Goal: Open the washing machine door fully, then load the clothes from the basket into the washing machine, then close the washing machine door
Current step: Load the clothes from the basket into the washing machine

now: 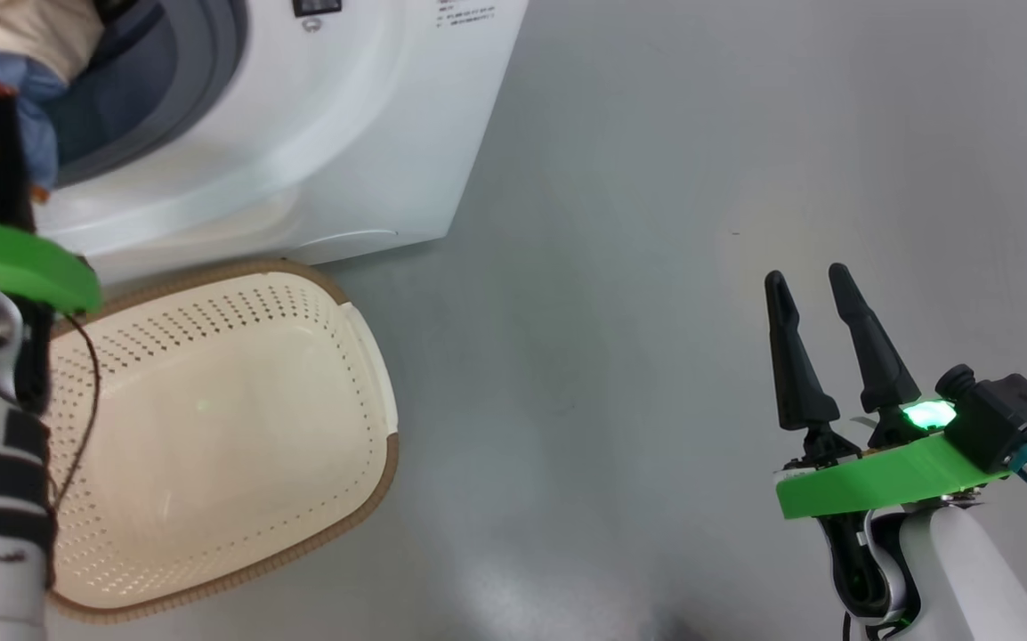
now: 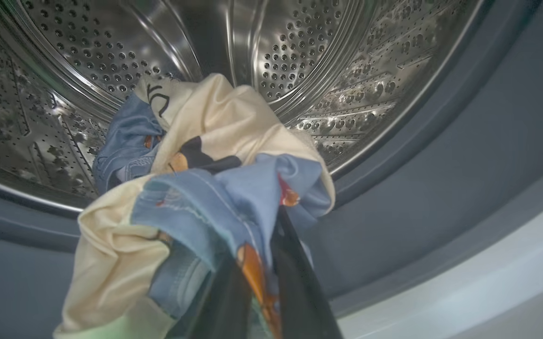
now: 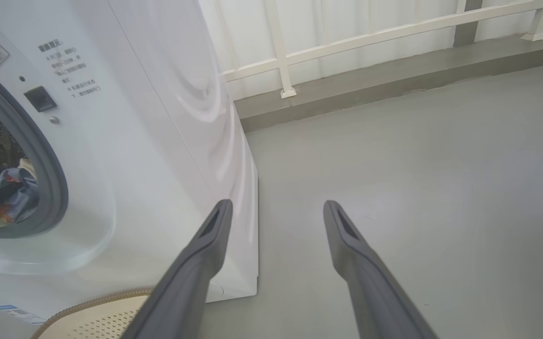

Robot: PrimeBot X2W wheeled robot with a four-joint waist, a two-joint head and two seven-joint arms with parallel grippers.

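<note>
L gripper (image 2: 252, 202) is clamped tight on the clothes (image 2: 205, 136). The blue piece w/ orange prints and the cream piece are bunched together btw the two dark fingers. Fabric spills over both sides and hangs below them. The bundle rests on nothing; it's carried at the mouth of the drum (image 2: 299, 52), w/ the steel holes right behind it and the grey seal (image 2: 441, 155) arcing just beside and under it. In the R wrist view the bundle sits inside the round opening, about level w/ the seal, not deep in.

Step in hand, as I read it: loading, i.e. the middle step. The opening is unobstructed, so the door-open part looks done. The basket (image 1: 238, 307) on the floor (image 1: 656, 267), just in front of the washer (image 1: 344, 133), has nothing in it, so this bundle is prob. the whole load.

Next move needs a reach further in past the seal, tips angled down toward the drum bottom. Then let go and pull straight back w/o snagging cloth on the fingers. A corner left draped over the seal could jam the door on closing.

R gripper (image 1: 807, 276) is spread wide, holding nothing, over the floor well apart from washer and basket. It's prob. the free one for the door afterwards.
</note>
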